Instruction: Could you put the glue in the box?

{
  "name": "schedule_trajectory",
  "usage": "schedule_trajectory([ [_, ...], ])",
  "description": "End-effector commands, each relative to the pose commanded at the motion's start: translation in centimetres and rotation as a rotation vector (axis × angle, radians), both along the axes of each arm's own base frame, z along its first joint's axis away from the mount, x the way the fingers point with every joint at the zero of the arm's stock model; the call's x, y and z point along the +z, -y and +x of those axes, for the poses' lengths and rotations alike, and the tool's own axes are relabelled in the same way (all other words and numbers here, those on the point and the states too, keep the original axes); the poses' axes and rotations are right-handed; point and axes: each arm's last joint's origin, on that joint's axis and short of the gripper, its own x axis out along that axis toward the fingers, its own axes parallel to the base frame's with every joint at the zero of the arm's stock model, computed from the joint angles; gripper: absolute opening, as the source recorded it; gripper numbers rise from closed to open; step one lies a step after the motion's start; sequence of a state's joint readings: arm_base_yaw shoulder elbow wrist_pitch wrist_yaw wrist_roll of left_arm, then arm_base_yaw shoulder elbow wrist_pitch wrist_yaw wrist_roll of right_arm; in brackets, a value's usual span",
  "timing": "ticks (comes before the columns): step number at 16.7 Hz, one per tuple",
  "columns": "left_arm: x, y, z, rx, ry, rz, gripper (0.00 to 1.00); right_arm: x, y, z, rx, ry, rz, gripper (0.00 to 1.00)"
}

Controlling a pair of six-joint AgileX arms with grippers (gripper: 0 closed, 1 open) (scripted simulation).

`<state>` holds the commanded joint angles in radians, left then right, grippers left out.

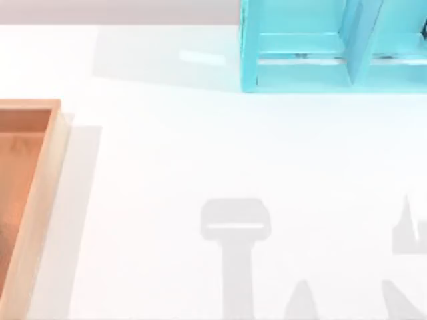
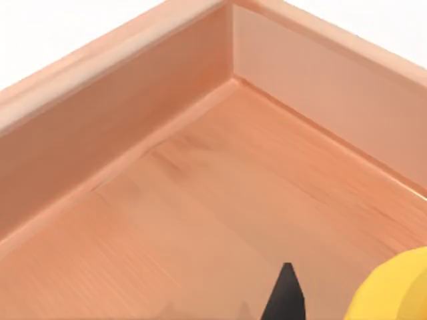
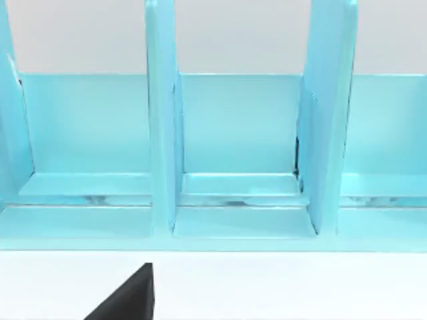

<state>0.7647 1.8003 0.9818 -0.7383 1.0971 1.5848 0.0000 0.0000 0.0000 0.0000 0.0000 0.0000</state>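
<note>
Left wrist view: looking down into the box (image 2: pixel 200 167), near one inner corner where two light wooden walls meet over the reddish-brown floor. A rounded yellow-orange shape at the frame's edge reads as the glue (image 2: pixel 393 287), sitting over the box floor. One dark fingertip of the left gripper (image 2: pixel 285 297) shows just beside it. Cannot tell whether the jaws are clamped on the bottle or have let go; the contact itself is out of frame.

Top view: box (image 1: pixel 47 200) at the worktop's left edge, partly cut off. Turquoise shelf frame (image 1: pixel 333 47) along the far edge, toward the right corner. Arm shadows fall on the white worktop (image 1: pixel 200 147) near the front edge.

Right wrist view: faces the turquoise frame's open compartments across bare worktop, a dark sliver of the right gripper's finger (image 3: pixel 130 297) at the frame's edge (parked, by the look of it; finger spacing not judgeable).

Risks, as judgement: if the bottle is held high and dropped, it may bounce, tip or roll across the floor. If the fingers lift away without fully opening, they could drag it back out over the rim. A descent too near the corner could knock a wall.

Writing: none legible; the bottle's label is not visible.
</note>
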Motion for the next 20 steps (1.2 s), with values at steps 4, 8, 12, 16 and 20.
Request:
schedule_trajectory([
  [4, -0.96, 0.99, 0.77, 0.000, 0.003, -0.004, 0.00, 0.00, 0.00, 0.00, 0.000, 0.000, 0.000, 1.00],
  [8, -1.06, 1.11, 0.85, -0.001, 0.003, -0.005, 0.00, 0.00, 0.00, 0.00, 0.000, 0.000, 0.000, 1.00],
  [12, -1.06, 1.11, 0.85, -0.001, 0.003, -0.005, 0.23, 0.00, 0.00, 0.00, 0.000, 0.000, 0.000, 1.00],
  [16, -1.06, 1.11, 0.85, -0.001, 0.003, -0.005, 0.53, 0.00, 0.00, 0.00, 0.000, 0.000, 0.000, 1.00],
  [20, -1.06, 1.11, 0.85, -0.001, 0.003, -0.005, 0.83, 0.00, 0.00, 0.00, 0.000, 0.000, 0.000, 1.00],
])
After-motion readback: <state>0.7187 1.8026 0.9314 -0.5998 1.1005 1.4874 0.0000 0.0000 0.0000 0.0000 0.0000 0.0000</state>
